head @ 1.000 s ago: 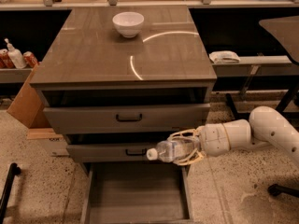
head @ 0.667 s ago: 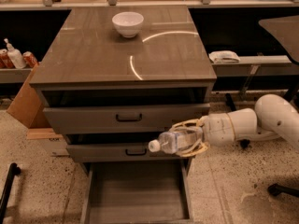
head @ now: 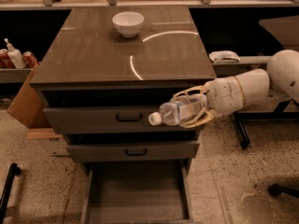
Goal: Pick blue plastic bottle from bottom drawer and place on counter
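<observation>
With my gripper [head: 189,108] fingers clamped around the blue plastic bottle [head: 172,113], held sideways just below the counter [head: 93,55] edge, I judge that swinging in too low could knock its cap on that edge and loosen my hold.

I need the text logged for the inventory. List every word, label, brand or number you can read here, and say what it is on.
None can be read.
blue plastic bottle, held sideways by the gripper before the top drawer front: label band blurred.
red cans and pump bottle at far left: print too small to read.
</observation>
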`<state>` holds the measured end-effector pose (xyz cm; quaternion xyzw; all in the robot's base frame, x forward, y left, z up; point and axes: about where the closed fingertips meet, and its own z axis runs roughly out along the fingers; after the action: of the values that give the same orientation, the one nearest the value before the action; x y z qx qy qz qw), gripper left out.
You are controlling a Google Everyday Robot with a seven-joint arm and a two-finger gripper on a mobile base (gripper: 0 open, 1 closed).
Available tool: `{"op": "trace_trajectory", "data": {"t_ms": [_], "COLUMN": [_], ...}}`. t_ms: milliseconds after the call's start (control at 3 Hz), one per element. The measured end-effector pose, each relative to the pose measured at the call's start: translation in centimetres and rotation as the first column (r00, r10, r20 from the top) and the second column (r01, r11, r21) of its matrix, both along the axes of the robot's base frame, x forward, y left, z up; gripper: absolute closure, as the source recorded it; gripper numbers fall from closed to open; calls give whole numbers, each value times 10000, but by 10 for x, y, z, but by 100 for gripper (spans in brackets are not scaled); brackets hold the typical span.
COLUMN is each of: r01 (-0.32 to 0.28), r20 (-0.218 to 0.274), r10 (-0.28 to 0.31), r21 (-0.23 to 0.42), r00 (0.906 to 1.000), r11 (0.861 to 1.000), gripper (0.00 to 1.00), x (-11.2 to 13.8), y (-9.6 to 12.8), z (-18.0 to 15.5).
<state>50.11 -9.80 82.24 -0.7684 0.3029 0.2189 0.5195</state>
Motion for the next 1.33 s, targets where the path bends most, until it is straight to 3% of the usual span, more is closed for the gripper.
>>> {"op": "trace_trajectory", "data": {"t_ms": [667, 1333], "r01": [-39, -41], "r20": [133, 859], "r10": [37, 55], "r21": [145, -160], "r00": [9999, 9963], "r11": [9999, 9999], "gripper": [100, 100], "x": [5, 29], "y": [0, -8], "z": [15, 81]}}
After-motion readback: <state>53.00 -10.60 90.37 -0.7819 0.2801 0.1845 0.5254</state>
